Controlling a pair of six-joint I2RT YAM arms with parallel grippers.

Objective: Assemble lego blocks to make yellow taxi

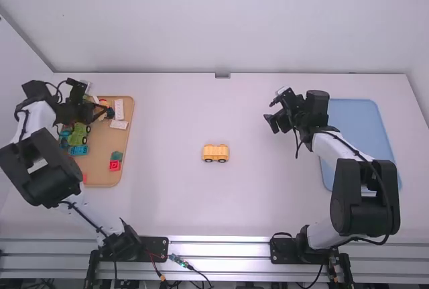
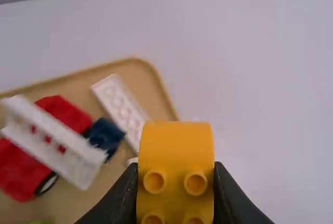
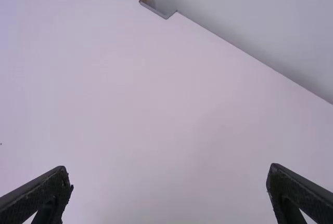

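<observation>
The yellow-orange toy vehicle (image 1: 216,153), a block body with black wheels, stands on the white table (image 1: 167,202) near the centre of the frame; its wheels are turned toward the lower edge, and both grippers are well apart from it.

The left gripper (image 1: 103,109) is located at the upper left of the frame, above the upper part of the tan tray (image 1: 100,148); its two black fingers are clamped on a rounded yellow-orange block with studs (image 2: 176,148), one finger at each side.

The right gripper (image 1: 271,110) is located right of centre in the upper half of the frame, left of the light-blue tray (image 1: 358,125); its fingers stand wide apart with nothing between them.

The tan tray holds loose parts: a long white studded brick (image 1: 118,108) at upper right; a second white brick (image 1: 118,125) just below it; a green wheeled block piece (image 1: 78,134) and a blue brick (image 1: 78,150) toward the left side; a dark green brick (image 1: 116,156) and a red brick (image 1: 114,165), adjacent, at lower right.
</observation>
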